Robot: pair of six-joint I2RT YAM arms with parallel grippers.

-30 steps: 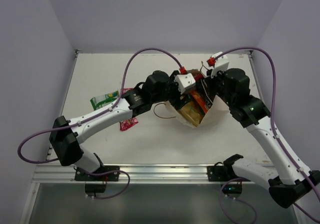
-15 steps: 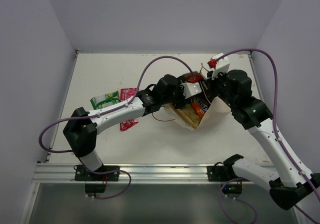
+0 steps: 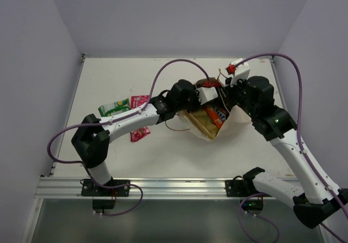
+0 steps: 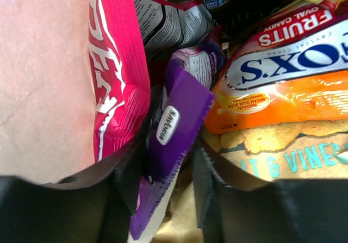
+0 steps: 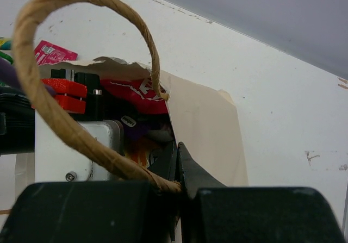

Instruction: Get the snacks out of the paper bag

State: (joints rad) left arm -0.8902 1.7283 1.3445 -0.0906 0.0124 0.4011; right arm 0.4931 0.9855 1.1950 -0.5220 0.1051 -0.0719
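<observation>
The paper bag (image 3: 235, 122) stands upright at centre right, its mouth facing up. My left gripper (image 3: 209, 108) is inside the mouth. In the left wrist view it (image 4: 171, 164) is open, with a purple packet (image 4: 176, 129) standing between the fingers against the left one. Around it are a pink-red packet (image 4: 117, 74), an orange candy packet (image 4: 283, 93), a tan chip bag (image 4: 293, 153) and a black-and-white packet (image 4: 168, 20). My right gripper (image 5: 177, 151) is shut on the bag's rim (image 5: 206, 118), and the string handle (image 5: 65, 129) loops over it.
A green packet (image 3: 114, 108), a pink packet (image 3: 140, 100) and a small red packet (image 3: 140, 135) lie on the white table (image 3: 109, 80) left of the bag. Grey walls close the table in at the back and sides. The arms' purple cables arch above the bag.
My left arm has stretched to the right and its gripper has gone deeper into the bag's mouth. My right gripper has kept its hold on the rim, shifting only slightly.
</observation>
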